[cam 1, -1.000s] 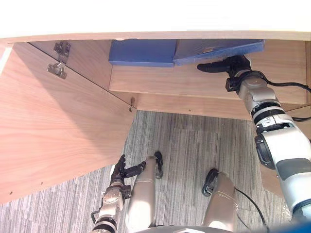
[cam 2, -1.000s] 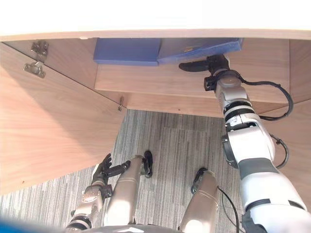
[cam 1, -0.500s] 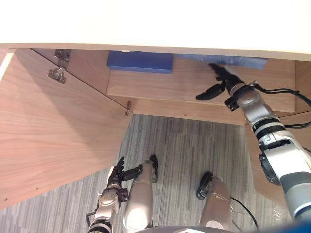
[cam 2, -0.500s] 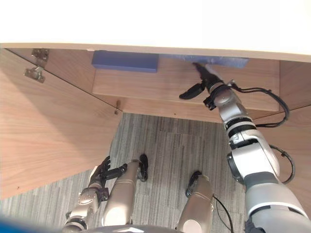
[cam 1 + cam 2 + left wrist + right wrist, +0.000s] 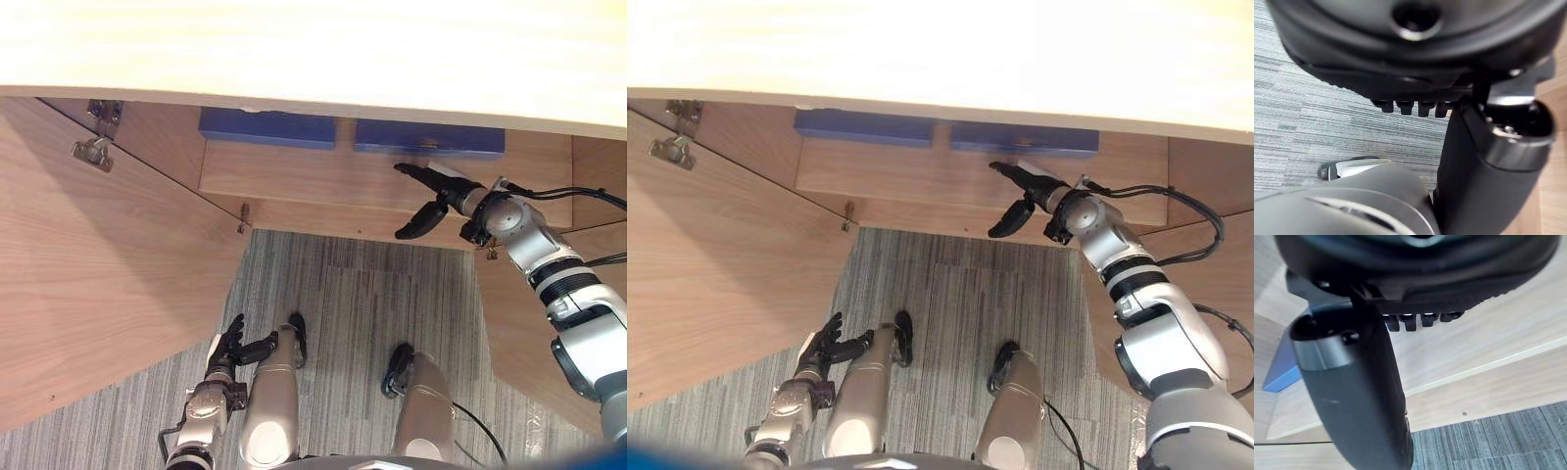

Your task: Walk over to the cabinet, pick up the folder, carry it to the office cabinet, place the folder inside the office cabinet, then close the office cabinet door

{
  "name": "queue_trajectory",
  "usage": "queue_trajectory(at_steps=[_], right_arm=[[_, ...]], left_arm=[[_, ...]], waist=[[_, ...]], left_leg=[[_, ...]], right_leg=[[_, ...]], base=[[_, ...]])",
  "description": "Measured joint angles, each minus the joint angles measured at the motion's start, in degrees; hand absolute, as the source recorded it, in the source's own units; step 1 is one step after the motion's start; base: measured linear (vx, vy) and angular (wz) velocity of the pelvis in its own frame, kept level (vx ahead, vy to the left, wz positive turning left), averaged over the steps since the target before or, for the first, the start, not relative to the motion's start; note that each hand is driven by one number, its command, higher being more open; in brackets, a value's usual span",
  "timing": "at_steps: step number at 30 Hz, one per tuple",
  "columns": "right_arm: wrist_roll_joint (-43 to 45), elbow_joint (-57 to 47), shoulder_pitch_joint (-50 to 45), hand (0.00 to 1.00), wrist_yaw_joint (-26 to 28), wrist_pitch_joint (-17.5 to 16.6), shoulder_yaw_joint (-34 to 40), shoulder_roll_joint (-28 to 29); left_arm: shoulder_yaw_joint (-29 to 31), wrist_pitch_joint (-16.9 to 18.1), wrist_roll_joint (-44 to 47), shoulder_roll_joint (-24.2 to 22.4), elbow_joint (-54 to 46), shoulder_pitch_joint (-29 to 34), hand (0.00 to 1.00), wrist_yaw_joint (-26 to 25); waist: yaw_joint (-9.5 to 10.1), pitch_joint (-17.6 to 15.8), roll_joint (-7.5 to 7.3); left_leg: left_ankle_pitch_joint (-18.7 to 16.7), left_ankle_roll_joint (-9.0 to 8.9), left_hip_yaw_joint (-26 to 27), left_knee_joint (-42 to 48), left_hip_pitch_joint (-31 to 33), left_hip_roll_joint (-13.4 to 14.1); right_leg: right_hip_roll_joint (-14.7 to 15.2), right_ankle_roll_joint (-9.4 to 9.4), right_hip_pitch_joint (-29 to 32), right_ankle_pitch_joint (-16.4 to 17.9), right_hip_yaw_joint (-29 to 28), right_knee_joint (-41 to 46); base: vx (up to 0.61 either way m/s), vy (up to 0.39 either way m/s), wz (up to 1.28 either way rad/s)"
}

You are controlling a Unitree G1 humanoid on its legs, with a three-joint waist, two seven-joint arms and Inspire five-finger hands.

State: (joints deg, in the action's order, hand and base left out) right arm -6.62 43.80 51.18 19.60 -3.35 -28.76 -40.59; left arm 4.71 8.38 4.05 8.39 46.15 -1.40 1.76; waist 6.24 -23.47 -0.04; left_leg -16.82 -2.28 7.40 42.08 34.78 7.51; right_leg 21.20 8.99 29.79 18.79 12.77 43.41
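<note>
Two flat, rectangular blue folders are lying side by side on the smooth wood-grain cabinet shelf (image 5: 313, 178): the left folder (image 5: 266, 127) and the right folder (image 5: 428, 137), with a narrow gap between them. The right hand (image 5: 453, 196) is hovering just in front of the right folder, fingers straight, thumb spread, gripping nothing. The left hand (image 5: 230, 348) is hanging low over the grey striped carpet (image 5: 362, 294), fingers relaxed. Two wood-grain doors are standing open, showing metal hinges (image 5: 90, 150).

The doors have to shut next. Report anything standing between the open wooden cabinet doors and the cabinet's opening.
The open right hand reaches over the wooden shelf, just before the right-hand blue folder, inside the opening. The left hand hangs low beside the left open wooden cabinet door. Nothing else visible.
</note>
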Motion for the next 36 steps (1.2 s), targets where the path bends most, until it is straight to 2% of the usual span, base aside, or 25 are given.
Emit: queue_trajectory(at_steps=[4,9,11,14,16,20,22,24,25,26,27,28,29,30,32,36], right_arm=[[-0.03,2.21,0.77,1.0,-0.78,-0.45,0.41,1.08],[-0.11,4.42,-0.19,1.0,-4.36,-0.05,3.52,5.67],[-0.22,4.82,-1.59,1.0,-5.4,0.69,4.87,8.37],[-2.65,5.36,-4.88,1.0,-5.7,1.46,5.5,12.67],[-4.62,6.25,-8.05,1.0,-5.24,2.24,7.49,17.13],[-4.54,8.38,-14.57,1.0,-4.17,2.68,9.37,23.32],[-4.44,13.44,-19.02,1.0,-4.07,3.63,10.21,26.88],[-4.37,17.84,-22.51,1.0,-5.01,4.41,12.73,29.88],[-4.27,20.0,-24.77,1.0,-5.8,4.5,16.04,31.7],[-2.5,21.62,-28.46,1.0,-7.37,4.62,20.12,32.76],[-1.61,22.29,-30.21,1.0,-7.92,4.63,22.77,32.69],[-0.93,22.46,-32.01,1.0,-8.61,4.69,25.37,32.45],[3.54,23.43,-35.58,1.0,-11.58,4.85,31.67,32.91],[4.7,23.44,-36.6,1.0,-12.11,4.86,33.35,33.34],[7.65,23.28,-41.4,1.0,-13.88,4.61,37.75,34.95],[12.86,22.74,-47.86,1.0,-16.74,4.6,41.69,37.72]], left_arm=[[0.0,-0.01,0.06,-0.02,0.03,0.0,1.0,0.05],[0.0,-0.34,0.07,-0.03,0.37,-0.01,1.0,-0.06],[0.01,-1.06,-0.07,0.16,0.99,-0.04,1.0,-0.11],[0.03,-1.93,-0.24,0.88,2.93,-0.05,1.0,-0.14],[0.22,-2.85,-0.32,1.55,4.9,0.24,1.0,-0.18],[0.35,-3.48,-1.21,2.7,6.62,2.1,1.0,-0.14],[1.07,-3.77,-2.48,2.69,7.06,2.89,1.0,-0.09],[2.32,-3.89,-2.45,2.03,7.05,3.77,1.0,-0.12],[3.91,-3.92,-2.44,1.35,7.05,4.08,1.0,-0.26],[4.85,-3.91,-2.43,-0.14,7.2,4.74,1.0,-1.06],[5.28,-3.89,-2.41,-1.15,7.41,4.87,1.0,-1.44],[5.23,-3.86,-2.41,-2.43,7.79,4.88,1.0,-1.82],[4.55,-3.66,-2.41,-3.74,8.19,4.16,1.0,-2.67],[4.3,-3.44,-2.42,-3.77,8.21,4.0,1.0,-2.78],[2.82,-3.37,-2.57,-4.01,8.8,3.91,1.0,-3.3],[2.77,-3.36,-4.17,-4.44,10.4,3.42,1.0,-4.85]], waist=[[0.06,0.1,-0.25],[-0.29,0.13,-0.3],[-0.53,0.25,-0.59],[-0.84,0.86,-1.66],[-1.05,1.72,-2.9],[-1.09,4.99,-4.99],[-0.62,6.04,-5.59],[0.03,7.1,-5.58],[-0.13,7.33,-5.43],[-0.13,9.28,-4.16],[-0.39,10.4,-2.71],[-0.58,11.38,-1.16],[-2.89,12.74,-1.13],[-3.67,12.88,-1.39],[-4.48,14.32,-2.32],[-6.66,14.89,-2.58]], left_leg=[[-0.01,0.0,0.02,0.1,0.01,-0.01],[0.19,0.07,0.27,-1.18,-1.04,0.14],[1.48,-0.11,0.55,-4.24,-3.32,0.25],[5.96,-0.97,1.35,-13.59,-9.08,0.84],[9.28,-2.05,2.0,-20.75,-14.58,1.42],[10.22,-2.92,5.17,-25.2,-20.58,3.0],[10.17,-2.97,6.23,-24.0,-24.68,3.48],[10.0,-3.13,4.39,-20.45,-26.49,4.12],[9.12,-3.59,0.86,-15.64,-25.81,4.08],[4.54,-5.85,-5.37,-16.72,-26.04,2.56],[5.09,-5.14,-7.9,-19.05,-26.51,2.41],[4.07,-4.42,-8.39,-20.21,-27.27,2.95],[3.21,-4.75,-7.38,-25.58,-30.79,1.99],[3.51,-4.48,-6.78,-26.64,-31.42,1.6],[4.79,-4.37,-3.81,-29.83,-33.84,0.86],[7.44,-4.19,0.6,-35.03,-37.35,0.5]], right_leg=[[0.02,0.01,-0.04,0.0,-0.01,-0.04],[-0.11,0.16,-1.09,-0.4,0.82,-1.56],[-0.78,0.06,-3.5,-2.02,1.7,-4.97],[-3.63,-0.53,-10.08,-7.44,4.39,-16.29],[-6.52,-0.84,-16.33,-12.2,5.52,-26.33],[-9.7,-1.36,-22.11,-16.32,3.69,-35.31],[-11.01,-1.96,-24.71,-17.68,-0.46,-36.7],[-11.93,-2.2,-25.38,-19.25,-5.25,-36.71],[-12.05,-2.29,-26.16,-20.12,-7.76,-36.73],[-12.6,-2.16,-26.13,-20.3,-10.21,-36.98],[-13.51,-2.11,-26.06,-20.32,-10.94,-37.13],[-14.45,-1.94,-26.1,-20.2,-11.6,-37.39],[-13.92,-1.24,-25.65,-20.46,-12.7,-38.27],[-13.58,-0.87,-25.44,-20.7,-13.07,-38.26],[-13.14,-0.54,-24.35,-21.31,-15.45,-38.24],[-13.56,-0.63,-22.1,-22.03,-18.97,-36.92]], base=[[0.0,0.0,0.0],[-0.03,-0.011,-0.04],[0.02,-0.011,-0.06],[0.08,-0.038,-0.13],[0.1,-0.063,-0.17],[0.1,-0.056,-0.45],[0.08,-0.03,-0.78],[0.08,-0.001,-1.2],[0.04,0.105,-1.52],[0.03,0.143,-1.2],[0.01,0.173,-0.97],[0.05,0.219,-0.77],[0.04,0.215,-0.6],[0.01,0.191,-0.59],[-0.06,0.092,-0.59],[-0.07,0.004,-0.56]])
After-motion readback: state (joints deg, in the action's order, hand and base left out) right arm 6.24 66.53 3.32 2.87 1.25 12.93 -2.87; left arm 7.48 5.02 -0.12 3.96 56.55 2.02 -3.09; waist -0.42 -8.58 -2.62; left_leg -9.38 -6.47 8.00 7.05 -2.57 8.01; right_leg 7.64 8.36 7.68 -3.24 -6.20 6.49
